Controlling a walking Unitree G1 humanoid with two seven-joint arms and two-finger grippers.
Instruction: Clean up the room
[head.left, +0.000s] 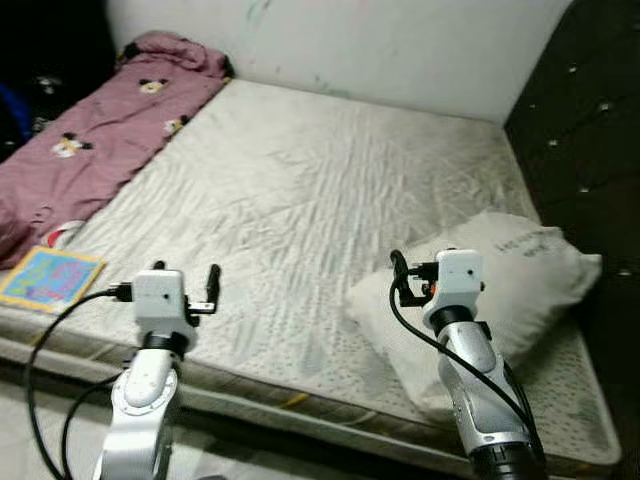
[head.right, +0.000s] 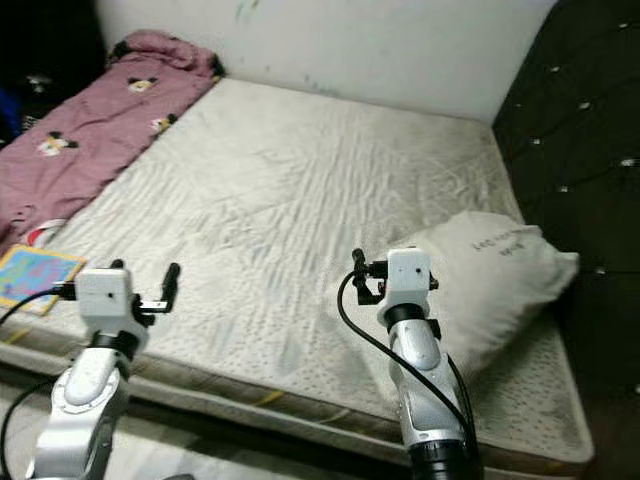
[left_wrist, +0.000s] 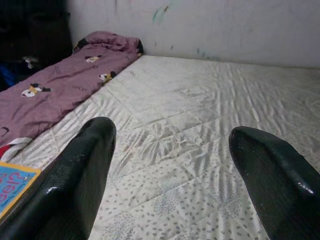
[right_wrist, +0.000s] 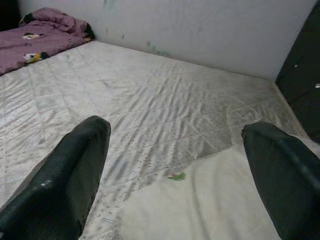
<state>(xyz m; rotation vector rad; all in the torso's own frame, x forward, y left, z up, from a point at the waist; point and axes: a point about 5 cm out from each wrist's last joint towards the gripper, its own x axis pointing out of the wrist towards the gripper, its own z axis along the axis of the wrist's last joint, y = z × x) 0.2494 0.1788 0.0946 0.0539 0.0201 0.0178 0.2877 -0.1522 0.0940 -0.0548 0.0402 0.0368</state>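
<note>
A bare white mattress lies before me. A white pillow with small dark print rests on its near right corner. A pink blanket with cartoon mouse figures is bunched along the left side. A colourful flat book sits at the near left edge. My left gripper hovers open over the front edge, just right of the book, nothing between its fingers. My right gripper stands open above the pillow's near left corner, also holding nothing.
A dark padded headboard with small shiny buttons stands tight against the bed's right side. A white wall runs behind the bed. A small red and white item peeks out beside the blanket. Pale floor shows below the bed's front edge.
</note>
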